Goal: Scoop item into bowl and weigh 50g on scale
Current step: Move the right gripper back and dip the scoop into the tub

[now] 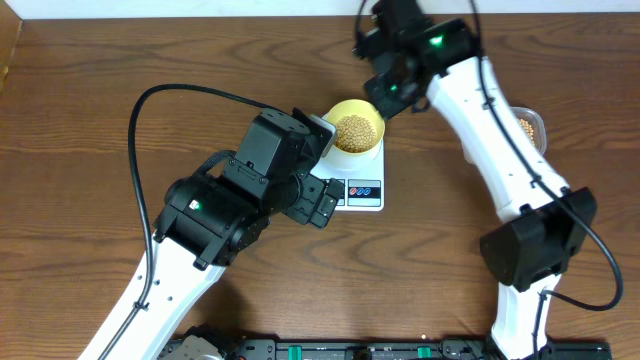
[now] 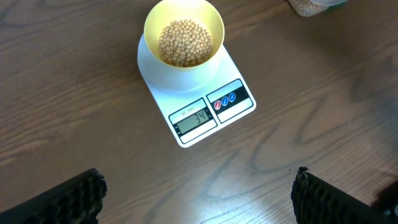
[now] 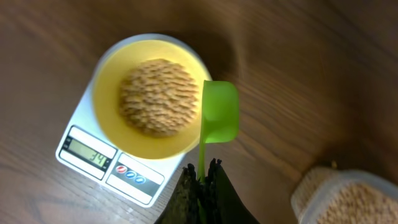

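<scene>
A pale-yellow bowl (image 3: 107,87) stands on the white scale (image 3: 79,132), holding a mound of tan beans (image 3: 158,96). The scale's display reads 34. My right gripper (image 3: 202,173) is shut on the thin handle of a green scoop (image 3: 220,112), whose cup hangs beside the bowl's right rim; no beans show on it. Overhead, the right gripper (image 1: 393,93) hovers just right of the bowl (image 1: 372,112). My left gripper (image 2: 199,199) is open over bare wood in front of the scale (image 2: 231,99), with nothing between its fingers (image 2: 74,199).
A clear plastic tub (image 3: 348,199) of beans sits to the right of the scale, also at the right in the overhead view as the tub (image 1: 530,127). The left arm (image 1: 230,200) lies across the table's left front, close to the scale's front-left corner.
</scene>
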Motion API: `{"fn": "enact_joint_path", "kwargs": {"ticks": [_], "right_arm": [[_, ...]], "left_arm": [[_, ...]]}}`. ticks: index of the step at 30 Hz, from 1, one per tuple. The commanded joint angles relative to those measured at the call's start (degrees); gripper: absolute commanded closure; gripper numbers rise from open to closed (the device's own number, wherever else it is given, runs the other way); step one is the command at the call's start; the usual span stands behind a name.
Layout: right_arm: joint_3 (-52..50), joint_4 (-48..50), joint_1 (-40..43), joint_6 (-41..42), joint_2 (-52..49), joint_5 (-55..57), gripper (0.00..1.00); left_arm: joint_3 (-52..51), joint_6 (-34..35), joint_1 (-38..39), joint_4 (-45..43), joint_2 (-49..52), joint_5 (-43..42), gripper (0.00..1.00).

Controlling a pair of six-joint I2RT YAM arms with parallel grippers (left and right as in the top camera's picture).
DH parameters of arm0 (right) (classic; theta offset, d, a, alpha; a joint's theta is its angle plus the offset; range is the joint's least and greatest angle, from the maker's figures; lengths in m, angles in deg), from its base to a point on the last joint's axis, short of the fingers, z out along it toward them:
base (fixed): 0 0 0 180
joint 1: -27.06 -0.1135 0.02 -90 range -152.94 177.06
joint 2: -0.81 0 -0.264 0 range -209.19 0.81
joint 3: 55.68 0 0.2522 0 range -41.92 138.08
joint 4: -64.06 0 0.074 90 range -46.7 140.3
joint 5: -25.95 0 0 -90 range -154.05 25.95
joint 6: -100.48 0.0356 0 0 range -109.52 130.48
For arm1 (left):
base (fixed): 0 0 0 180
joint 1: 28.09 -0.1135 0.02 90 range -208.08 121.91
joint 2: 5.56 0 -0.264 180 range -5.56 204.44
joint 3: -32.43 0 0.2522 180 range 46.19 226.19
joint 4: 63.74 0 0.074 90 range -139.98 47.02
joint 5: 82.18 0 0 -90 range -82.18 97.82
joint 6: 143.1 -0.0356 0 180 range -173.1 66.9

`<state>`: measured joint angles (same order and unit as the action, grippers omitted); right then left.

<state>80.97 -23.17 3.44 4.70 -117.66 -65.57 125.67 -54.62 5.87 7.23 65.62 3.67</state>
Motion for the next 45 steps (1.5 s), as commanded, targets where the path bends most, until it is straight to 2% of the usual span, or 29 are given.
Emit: {"fn": "enact_joint_path", "kwargs": {"ticks": [1,6,10,17,29,38,45], "right_arm": [[3.4,-0.9,4.1,5.3,0.3,-1.0,0.99],[4.3,-3.6,9.8,10.0,0.8,1.6,0.99],[4.3,-7.7,14.1,14.2,0.8,8.2,0.99],[3.5,-11.6,16.7,19.4,0.8,15.5,0.99],[-7.9,-5.0,20.6,21.1,0.8,21.4,0.99],[-17.1,0.3,22.6,21.0,0.7,20.4,0.99],[-20.4,4.7,22.6,20.1,0.7,7.4,0.99]], "left_arm": [[1.3,-0.4,-0.1,0.2,-0.1,0.7,0.02],[1.3,-0.4,-0.1,0.2,-0.1,0.7,0.02],[1.3,-0.4,-0.1,0.2,-0.1,0.7,0.02],[1.3,-0.4,-0.1,0.2,-0.1,0.7,0.02],[1.3,-0.4,-0.1,0.2,-0.1,0.7,0.02],[1.3,-0.4,-0.1,0.2,-0.1,0.7,0.02],[1.3,-0.4,-0.1,0.2,-0.1,0.7,0.02]]}}
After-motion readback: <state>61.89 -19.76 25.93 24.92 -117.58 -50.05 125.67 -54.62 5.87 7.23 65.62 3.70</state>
